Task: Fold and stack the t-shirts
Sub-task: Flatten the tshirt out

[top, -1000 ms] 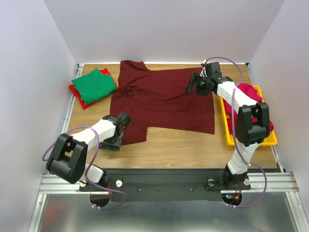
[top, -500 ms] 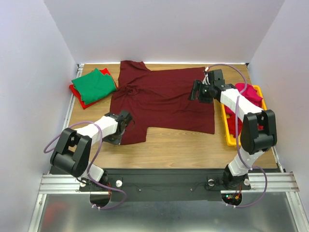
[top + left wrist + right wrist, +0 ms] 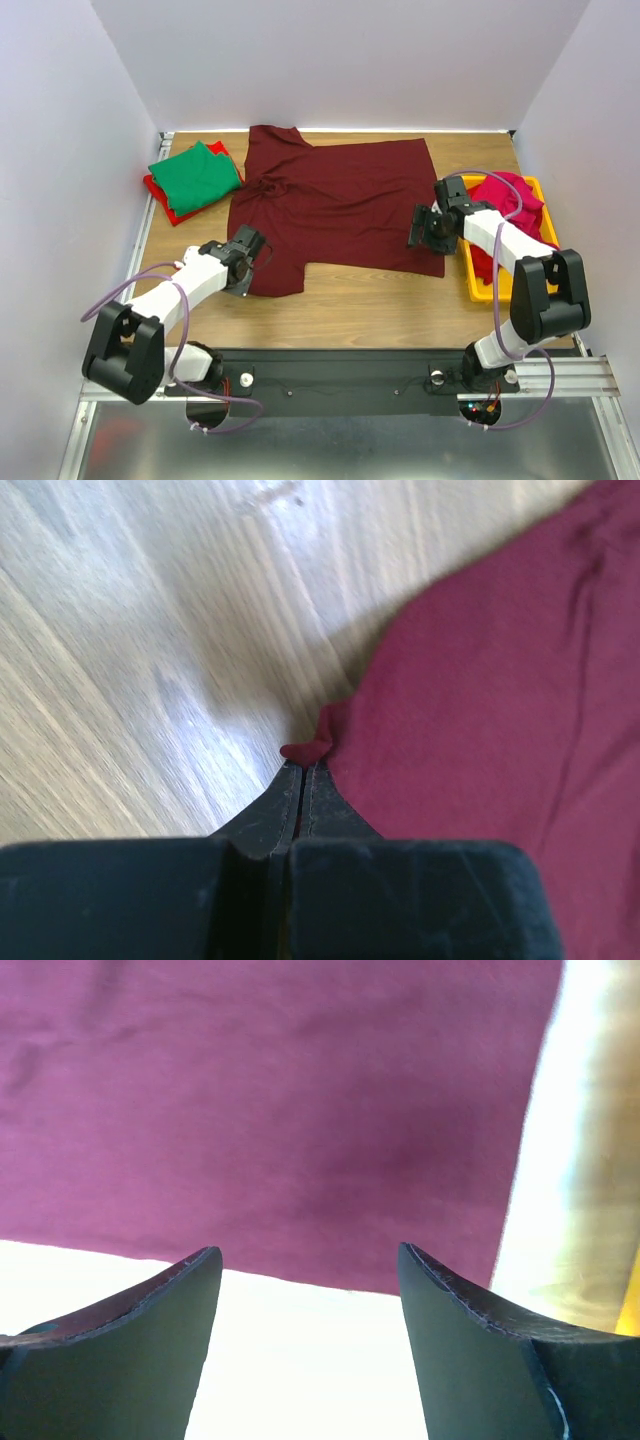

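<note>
**Top external view.** The maroon t-shirt (image 3: 345, 205) lay spread flat across the middle of the wooden tabletop (image 3: 350, 310). Its long axis ran left to right, with the collar and both sleeves toward the left and the hem toward the right. A folded green t-shirt (image 3: 195, 175) sat on a red t-shirt (image 3: 170, 208) in the far-left corner. A pink t-shirt (image 3: 505, 190) lay bunched in the yellow tray (image 3: 478, 285) along the right edge. The left end effector (image 3: 256, 262) met the near-left sleeve. The right end effector (image 3: 415, 230) was at the near-right hem corner, just beside the tray. Plain pale walls (image 3: 350, 60) enclosed the tabletop on three sides, and a metal rail (image 3: 120, 378) ran along the near edge.

**Left wrist view.** The left end effector (image 3: 303, 772) had its fingers pressed together, pinching a small raised fold at the edge of the maroon t-shirt (image 3: 480, 680). Light wood-grain tabletop (image 3: 150, 630) filled the left of the view.

**Right wrist view.** The right end effector (image 3: 308, 1250) was spread wide, with nothing between its fingers. The maroon t-shirt (image 3: 280, 1110) filled the upper part of the view, its straight edge running across just ahead of the fingertips. The tabletop (image 3: 300, 1360) below that edge appeared overexposed.
</note>
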Controlling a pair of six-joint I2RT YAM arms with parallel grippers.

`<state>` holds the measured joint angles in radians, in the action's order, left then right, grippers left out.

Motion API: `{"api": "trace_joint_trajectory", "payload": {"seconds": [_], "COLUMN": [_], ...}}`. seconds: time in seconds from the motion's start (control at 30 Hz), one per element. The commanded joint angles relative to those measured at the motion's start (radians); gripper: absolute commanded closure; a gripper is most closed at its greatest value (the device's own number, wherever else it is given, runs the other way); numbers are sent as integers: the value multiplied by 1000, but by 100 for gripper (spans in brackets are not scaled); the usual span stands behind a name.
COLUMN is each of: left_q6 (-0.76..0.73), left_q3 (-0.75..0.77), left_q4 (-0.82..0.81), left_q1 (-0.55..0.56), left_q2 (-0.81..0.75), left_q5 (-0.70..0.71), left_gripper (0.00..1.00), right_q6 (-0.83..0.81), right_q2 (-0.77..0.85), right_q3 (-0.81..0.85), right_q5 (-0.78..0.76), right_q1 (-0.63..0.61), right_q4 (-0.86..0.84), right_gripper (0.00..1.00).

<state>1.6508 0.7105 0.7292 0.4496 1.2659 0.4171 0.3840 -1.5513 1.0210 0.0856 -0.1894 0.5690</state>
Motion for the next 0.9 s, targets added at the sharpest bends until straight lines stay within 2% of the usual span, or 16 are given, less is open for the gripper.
{"api": "trace_joint_trajectory", "payload": {"seconds": [0.0, 0.4, 0.63, 0.67, 0.8, 0.87], "left_q6": [-71, -293, -388, -397, -477, -542], "left_q3": [-5, 101, 119, 132, 173, 193], "left_q4": [10, 48, 61, 62, 59, 55], "left_q1": [6, 58, 61, 61, 63, 64], "left_q2": [-74, -126, -161, -161, -160, -163], "left_q5": [-18, 8, 46, 51, 71, 77], "left_gripper": [100, 100, 100, 100, 100, 100], "right_q6": [73, 118, 122, 122, 113, 105], "right_q2": [30, 74, 31, 24, 13, 19], "right_q3": [-39, -160, -142, -142, -156, -168], "right_q5": [-118, -133, -126, -126, -129, -136], "right_q1": [7, 114, 116, 116, 116, 117], "right_q4": [49, 55, 26, 25, 22, 23], "right_gripper": [24, 24, 27, 28, 50, 55]}}
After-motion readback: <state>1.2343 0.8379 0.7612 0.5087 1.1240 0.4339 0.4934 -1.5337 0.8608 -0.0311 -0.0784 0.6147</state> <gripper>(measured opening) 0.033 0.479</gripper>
